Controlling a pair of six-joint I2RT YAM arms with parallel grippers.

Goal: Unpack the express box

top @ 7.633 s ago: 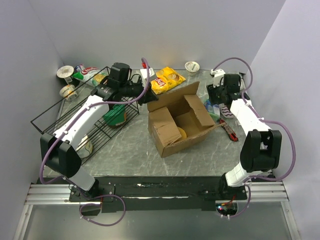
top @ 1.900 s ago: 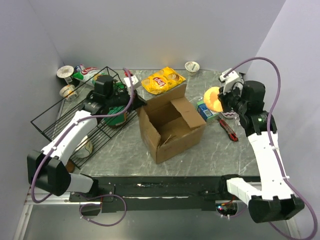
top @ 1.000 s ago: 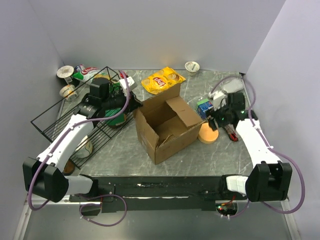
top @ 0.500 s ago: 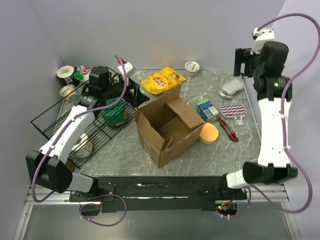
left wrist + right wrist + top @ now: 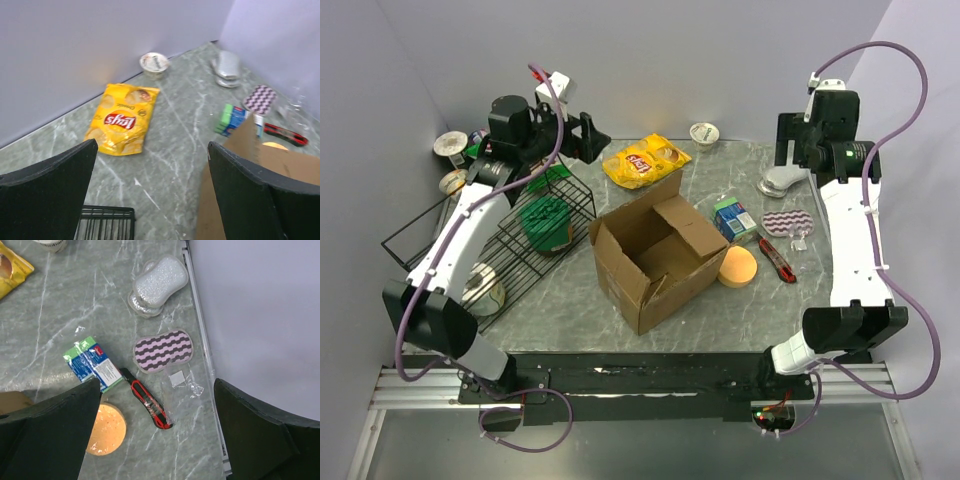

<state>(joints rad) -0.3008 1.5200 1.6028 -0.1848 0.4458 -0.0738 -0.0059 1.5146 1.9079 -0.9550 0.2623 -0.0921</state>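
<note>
Lifted high since a second ago, left gripper (image 5: 152, 167) and right gripper (image 5: 156, 390) both hang spread wide, holding nothing. Mid-frame sits the express box (image 5: 655, 255), flaps open; best to peer inside for leftovers before reaching again.

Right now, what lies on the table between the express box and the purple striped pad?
The small blue-green carton lies there, close to the express box and apart from the purple striped pad. The top view shows this best.
</note>
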